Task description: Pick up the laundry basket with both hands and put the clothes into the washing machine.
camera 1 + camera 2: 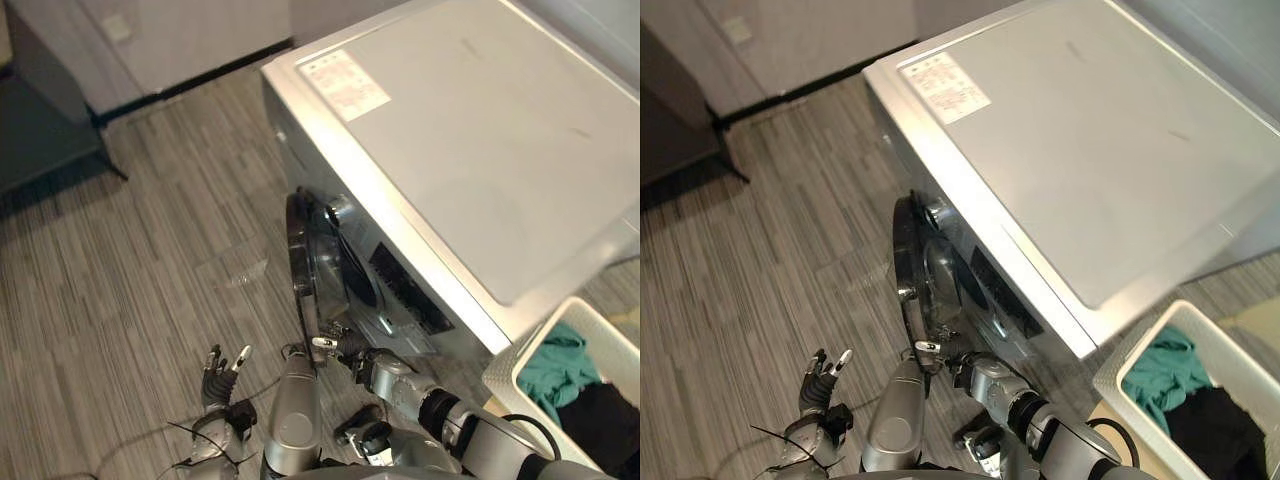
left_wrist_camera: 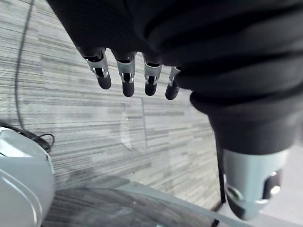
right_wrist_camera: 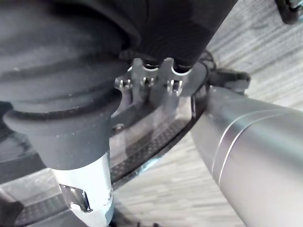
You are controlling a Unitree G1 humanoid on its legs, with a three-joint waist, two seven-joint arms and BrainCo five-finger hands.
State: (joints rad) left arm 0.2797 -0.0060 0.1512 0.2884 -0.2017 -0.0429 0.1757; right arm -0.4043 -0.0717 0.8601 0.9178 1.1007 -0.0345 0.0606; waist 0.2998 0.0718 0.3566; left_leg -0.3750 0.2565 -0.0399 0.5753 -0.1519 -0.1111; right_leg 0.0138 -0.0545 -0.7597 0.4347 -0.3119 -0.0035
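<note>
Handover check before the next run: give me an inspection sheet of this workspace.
Surface: grey striped floor.
Job's things: washing machine, its door open; white laundry basket to the robot's right, holding a teal garment and a black garment.
Clutter: pale patch on the floor, unclear what.
Hands: left hand open, low over the floor, holding nothing; right hand at the door's edge, grip hidden.
Cables: a thin black one on the floor near the left hand.
Surroundings: dark cabinet and white wall beyond.

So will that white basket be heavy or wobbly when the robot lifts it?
Probably light: the laundry basket looks like thin white plastic, and what shows inside is a teal garment and a black garment. Its latticed walls may flex a bit. The clothes lie soft and crumpled, so they'd likely flop and slide if it tips.
</note>
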